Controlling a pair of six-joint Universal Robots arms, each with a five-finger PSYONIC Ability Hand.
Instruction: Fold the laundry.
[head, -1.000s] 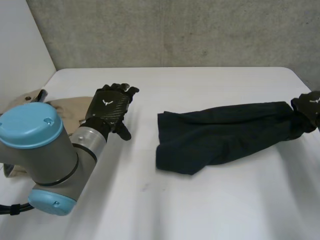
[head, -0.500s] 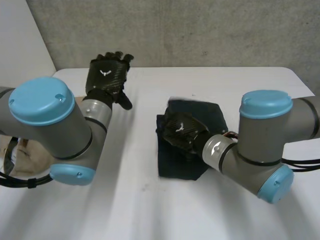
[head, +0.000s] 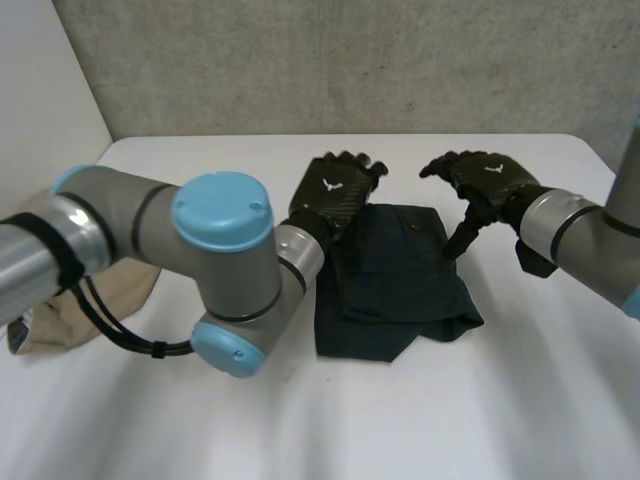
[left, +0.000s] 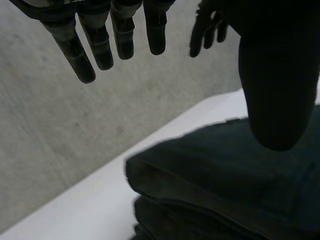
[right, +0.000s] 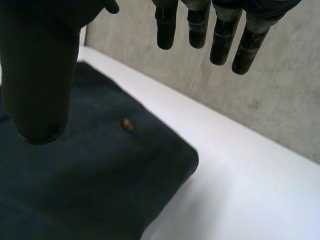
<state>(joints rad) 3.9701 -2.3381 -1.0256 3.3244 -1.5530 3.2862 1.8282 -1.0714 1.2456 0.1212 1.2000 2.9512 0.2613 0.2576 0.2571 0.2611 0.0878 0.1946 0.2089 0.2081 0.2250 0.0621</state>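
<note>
Dark garment (head: 395, 290) lies folded at centre of the worktop (head: 520, 400), layers stacked. Left hand (head: 335, 195) is over its 11 o'clock corner, fingers straight, holding nothing. Right hand (head: 487, 178) is at 2 o'clock, just beside the edge, also loose and empty. Prob. between folds; next move needs a grip on an edge. Free room at 3 and 6 o'clock; beige cloth (head: 60, 325) at 9 o'clock, well apart.
</note>
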